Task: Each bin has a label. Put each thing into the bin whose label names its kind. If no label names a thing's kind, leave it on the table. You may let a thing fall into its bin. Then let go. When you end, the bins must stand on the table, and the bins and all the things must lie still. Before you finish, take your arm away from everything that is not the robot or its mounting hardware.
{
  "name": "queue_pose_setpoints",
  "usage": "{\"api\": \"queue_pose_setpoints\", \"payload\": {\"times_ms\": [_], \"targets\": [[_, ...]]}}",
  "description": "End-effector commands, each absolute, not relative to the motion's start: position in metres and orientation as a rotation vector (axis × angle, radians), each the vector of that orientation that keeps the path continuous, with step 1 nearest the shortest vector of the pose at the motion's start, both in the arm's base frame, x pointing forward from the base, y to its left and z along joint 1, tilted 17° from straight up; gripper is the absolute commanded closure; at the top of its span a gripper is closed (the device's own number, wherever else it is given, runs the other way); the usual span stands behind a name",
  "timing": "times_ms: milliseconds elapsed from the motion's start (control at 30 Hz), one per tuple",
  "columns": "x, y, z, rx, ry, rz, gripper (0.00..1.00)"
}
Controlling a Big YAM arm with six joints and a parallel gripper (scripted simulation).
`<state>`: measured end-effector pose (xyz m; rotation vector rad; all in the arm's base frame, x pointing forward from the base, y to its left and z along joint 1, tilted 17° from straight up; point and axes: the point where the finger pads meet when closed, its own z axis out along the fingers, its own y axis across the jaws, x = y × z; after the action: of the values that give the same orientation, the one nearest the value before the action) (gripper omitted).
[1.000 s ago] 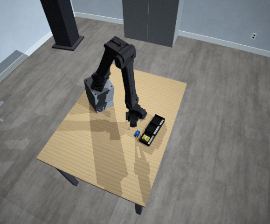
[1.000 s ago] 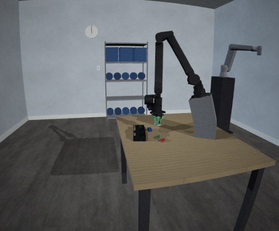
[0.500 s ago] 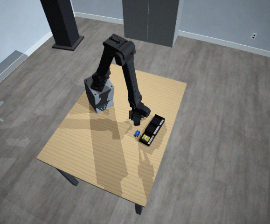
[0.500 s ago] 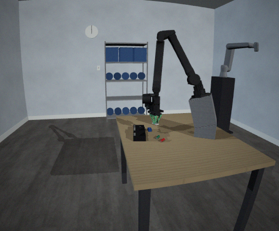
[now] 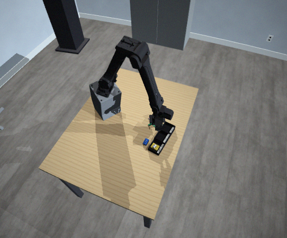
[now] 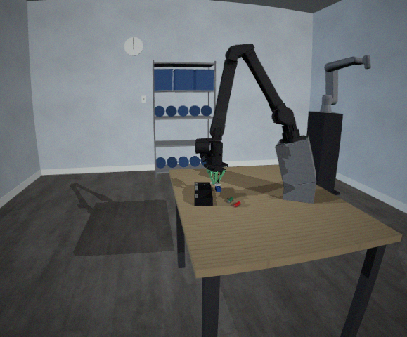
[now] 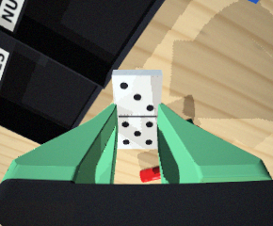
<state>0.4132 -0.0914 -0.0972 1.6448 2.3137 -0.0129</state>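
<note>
Green jaws of the gripper [image 6: 216, 177] [image 7: 137, 127] pinching a white domino [image 7: 137, 109] (three pips over five, I see), above the worktop [image 5: 86, 153] [image 6: 287, 232], beside the black bins [image 5: 161, 138] [image 6: 203, 197] [image 7: 47, 89] near its long edge opposite the arm's mount.

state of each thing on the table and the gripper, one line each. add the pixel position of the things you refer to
gripper [image 5: 154, 125] [image 6: 216, 182] [image 7: 137, 112]: shut on the domino
domino [image 7: 137, 96]: held, off the table
games bin [image 7: 38, 89]: upright, nothing seen inside
yellow thing [image 5: 156, 147]: inside an end bin
blue thing [image 5: 145, 141] [image 6: 218, 189]: on the table, outside the bins
red thing [image 6: 237, 203] [image 7: 150, 174]: lying on its side
</note>
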Motion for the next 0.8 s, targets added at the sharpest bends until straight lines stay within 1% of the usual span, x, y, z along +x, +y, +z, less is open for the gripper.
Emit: {"api": "queue_pose_setpoints", "payload": {"times_ms": [0, 100, 433, 533, 567, 600, 733, 767], "targets": [[0.434, -0.079, -0.097, 1.822, 2.183, 0.012, 0.80], [0.439, -0.076, -0.097, 1.846, 2.160, 0.020, 0.80], [0.493, -0.043, -0.089, 2.135, 1.870, 0.095, 0.80], [0.493, -0.042, -0.090, 2.204, 1.794, 0.107, 0.80], [0.490, -0.053, -0.091, 2.225, 1.768, 0.105, 0.80], [0.472, -0.055, -0.099, 2.253, 1.761, 0.079, 0.80], [0.471, -0.055, -0.099, 2.284, 1.732, 0.077, 0.80], [0.481, -0.056, -0.095, 2.275, 1.722, 0.099, 0.80]]}}
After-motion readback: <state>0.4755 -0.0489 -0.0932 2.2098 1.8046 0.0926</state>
